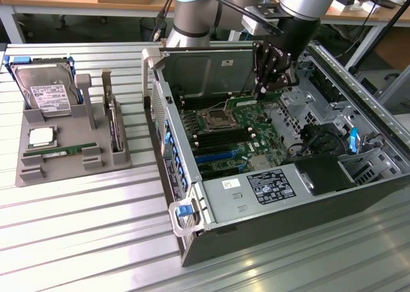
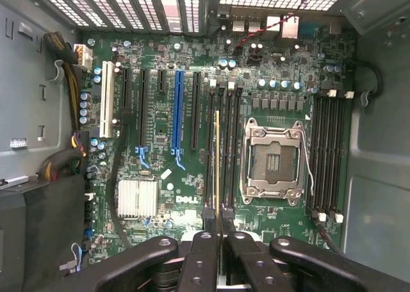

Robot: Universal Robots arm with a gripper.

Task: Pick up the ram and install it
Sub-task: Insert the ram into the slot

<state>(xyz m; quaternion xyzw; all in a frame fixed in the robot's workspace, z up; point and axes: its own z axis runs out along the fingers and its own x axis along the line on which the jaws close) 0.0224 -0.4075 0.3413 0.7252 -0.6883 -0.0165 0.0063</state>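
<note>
ram [image 2: 218, 170] gripped in the claw [image 2: 220, 241], whose black fingers [image 2: 204, 260] are drawn nearly together around the middle of the thin stick, the rest reaching out on both sides of the fingertips; in the wrist view it appears edge-on as a pale line. its long axis runs parallel to the black memory slots [image 2: 234, 145] directly beneath, the bank between the empty cpu socket [image 2: 272, 157] and the blue expansion slot [image 2: 178, 113]; which slot it is over, and whether it touches one, cannot be told. around them lie the green motherboard [image 1: 256, 129] and the open computer case [image 1: 269, 234], with the arm reaching down into its far side in the exterior view. well apart, on the exterior view's left, a grey tray [image 1: 38, 170] holds a hard drive [image 1: 45, 90] and a second green stick [image 1: 61, 152], lying flat
</note>
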